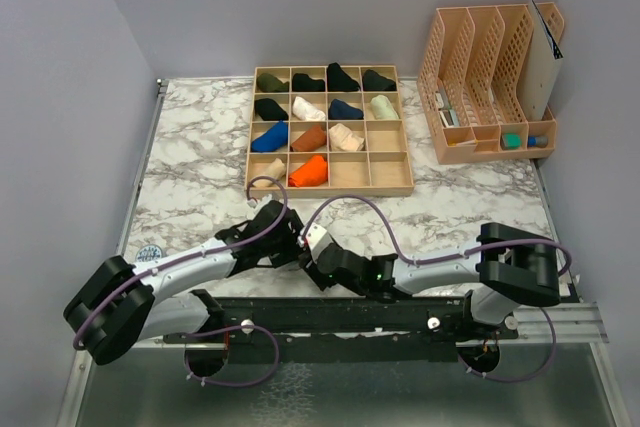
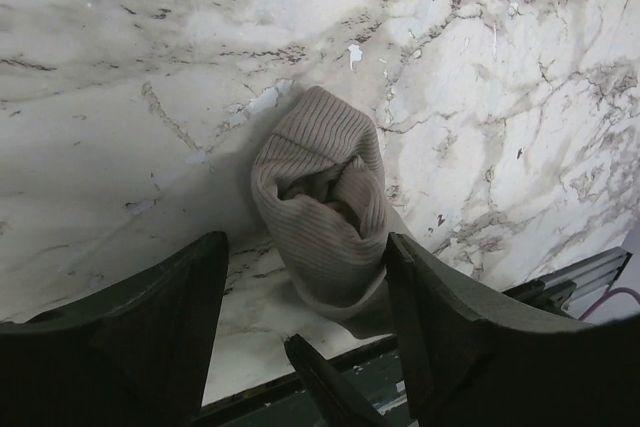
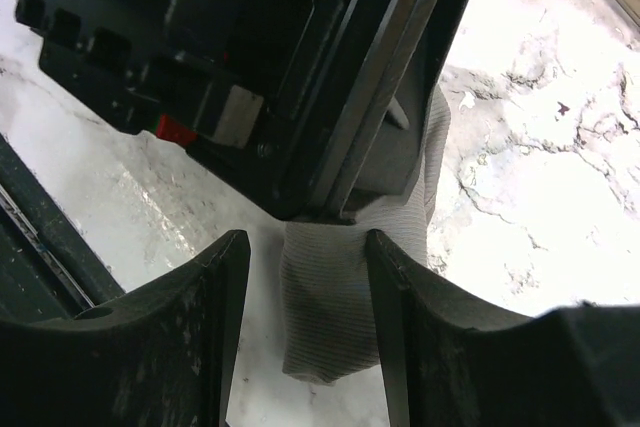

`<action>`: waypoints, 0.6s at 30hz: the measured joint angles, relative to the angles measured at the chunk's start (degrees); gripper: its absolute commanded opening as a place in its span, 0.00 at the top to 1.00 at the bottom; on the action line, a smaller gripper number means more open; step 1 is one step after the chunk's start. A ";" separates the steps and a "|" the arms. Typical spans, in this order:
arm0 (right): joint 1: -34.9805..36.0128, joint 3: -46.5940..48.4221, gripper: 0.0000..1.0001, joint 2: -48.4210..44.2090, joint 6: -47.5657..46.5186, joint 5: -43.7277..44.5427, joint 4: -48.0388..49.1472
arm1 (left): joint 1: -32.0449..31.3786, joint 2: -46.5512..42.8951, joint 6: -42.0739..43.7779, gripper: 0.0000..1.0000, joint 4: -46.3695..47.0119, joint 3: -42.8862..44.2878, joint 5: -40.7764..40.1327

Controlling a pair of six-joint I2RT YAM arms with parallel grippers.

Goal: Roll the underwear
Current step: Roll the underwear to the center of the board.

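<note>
The top camera looks down from high behind the near edge over the whole surface [image 1: 190, 177]. Cameras on the left hand [image 2: 305, 242] and right hand [image 3: 305, 237] peer closely at that edge, sharing the underwear [image 2: 320, 197].

No text, label or number is legible; a round sticker [image 1: 150, 252] well left of the left gripper [image 1: 288, 237] is too small to read.

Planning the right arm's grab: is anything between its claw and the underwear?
Partly. The lower end of the underwear lies free between the open fingers of the right claw. The left arm hangs directly over the upper end and hides it in the right wrist view, so it stands in the way there.
</note>
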 measured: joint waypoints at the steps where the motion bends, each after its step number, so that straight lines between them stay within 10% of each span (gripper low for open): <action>1: 0.00 0.00 0.45 0.11 0.07 0.20 0.11 | 0.00 -0.31 0.04 0.28 -0.37 0.00 -0.17; 18: -0.26 2.32 0.45 4.79 0.42 3.87 3.78 | 4.39 -8.11 0.26 0.02 -6.29 0.00 -1.31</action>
